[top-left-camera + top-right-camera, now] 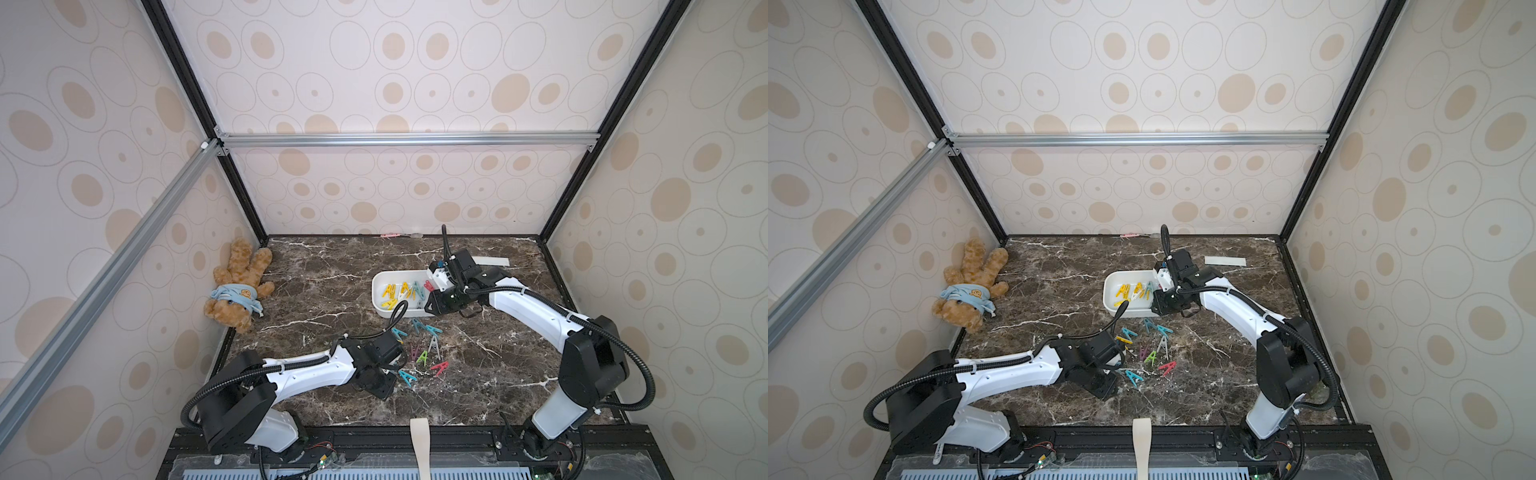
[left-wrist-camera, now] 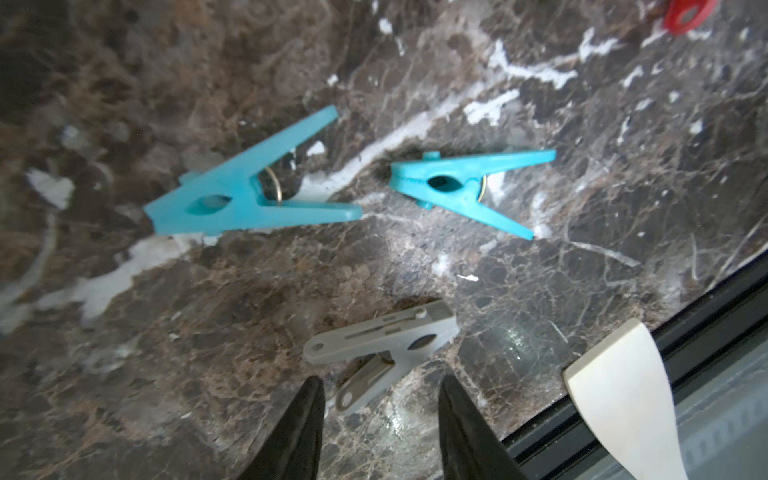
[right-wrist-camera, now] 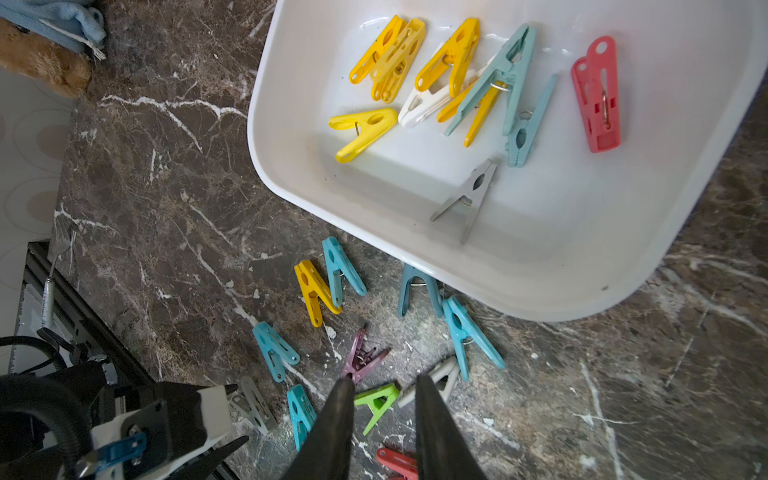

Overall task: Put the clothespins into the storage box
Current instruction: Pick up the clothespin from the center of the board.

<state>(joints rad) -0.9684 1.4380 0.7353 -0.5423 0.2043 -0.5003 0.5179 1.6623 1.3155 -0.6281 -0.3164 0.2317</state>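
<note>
Jaws on your left gripper stood apart and empty, low over the marble table. A grey clothespin lay flat just ahead of the tips, with one of its legs reaching back between them. That pin's long axis ran nearly across the gap, from one finger toward the other. Closing as you stood would likely have caught it end to end, so I judge a turn of the wrist would have given you its flanks. Two teal clothespins lay farther out, side by side and well clear of the grey one. Your left arm was plainly the nearer one to this pin.

The storage box sat beyond the loose scatter of clothespins, toward the far right of the table from your left gripper. It already held yellow, teal, white, grey and red pins. Your right gripper hung above the box's near right corner, jaws slightly parted with nothing between them.
</note>
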